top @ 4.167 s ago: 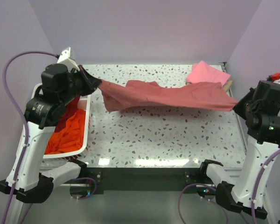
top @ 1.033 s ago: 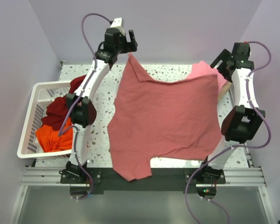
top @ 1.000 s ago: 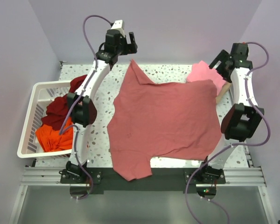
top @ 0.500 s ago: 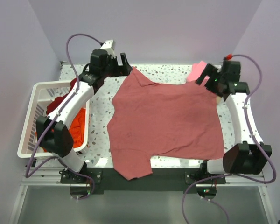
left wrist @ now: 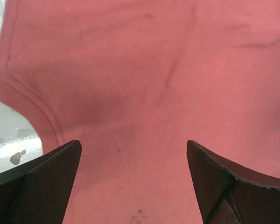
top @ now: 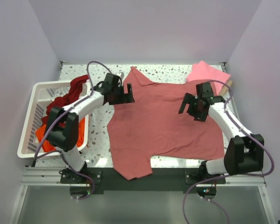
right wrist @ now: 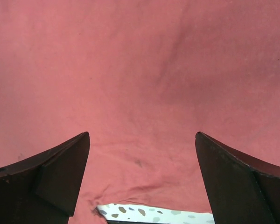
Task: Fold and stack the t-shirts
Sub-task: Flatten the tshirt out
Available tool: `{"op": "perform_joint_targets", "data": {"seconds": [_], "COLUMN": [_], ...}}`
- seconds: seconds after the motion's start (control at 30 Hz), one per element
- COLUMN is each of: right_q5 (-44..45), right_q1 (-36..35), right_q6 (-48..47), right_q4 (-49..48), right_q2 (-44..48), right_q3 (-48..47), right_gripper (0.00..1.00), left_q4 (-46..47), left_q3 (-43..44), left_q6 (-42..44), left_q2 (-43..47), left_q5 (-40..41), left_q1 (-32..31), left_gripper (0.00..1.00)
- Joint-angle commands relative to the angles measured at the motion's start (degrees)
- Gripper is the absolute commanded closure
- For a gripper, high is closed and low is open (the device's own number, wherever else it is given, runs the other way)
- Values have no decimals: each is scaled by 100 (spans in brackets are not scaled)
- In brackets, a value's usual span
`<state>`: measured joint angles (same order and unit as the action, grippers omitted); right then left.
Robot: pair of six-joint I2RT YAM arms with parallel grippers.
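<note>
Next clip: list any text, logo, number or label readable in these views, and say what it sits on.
No readable text in any view.
rose-red t-shirt: plain cloth in all three views, no print or tag showing.
pink t-shirt: plain, no print.
white basket and the shirts in it: no label visible.
speckled table: pattern only, no writing.

We see the rose-red t-shirt (top: 168,121) as soft, matt cloth, faintly creased, with a stitched hem. The table (top: 168,72) looks glossy and smooth, speckled like stone. The basket (top: 30,116) is smooth white plastic.
</note>
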<state>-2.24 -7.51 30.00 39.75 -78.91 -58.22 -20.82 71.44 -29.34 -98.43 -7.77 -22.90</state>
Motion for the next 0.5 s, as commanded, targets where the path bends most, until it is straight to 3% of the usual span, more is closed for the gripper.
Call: {"op": "perform_joint_targets", "data": {"seconds": [0.0, 0.47], "right_q5": [215, 549], "right_q1": [-23, -31], "right_q6": [68, 243], "right_q4": [-222, -635], "right_q2": [-308, -1530], "right_q3": [56, 92], "right_gripper": [3, 3], "left_q4": [8, -27], "left_q3": [-25, 335], "left_q6": [-72, 245], "left_q2": [-325, -1423], "left_q5": [-84, -67], "left_q1": [22, 118], "left_gripper": [0, 0]}}
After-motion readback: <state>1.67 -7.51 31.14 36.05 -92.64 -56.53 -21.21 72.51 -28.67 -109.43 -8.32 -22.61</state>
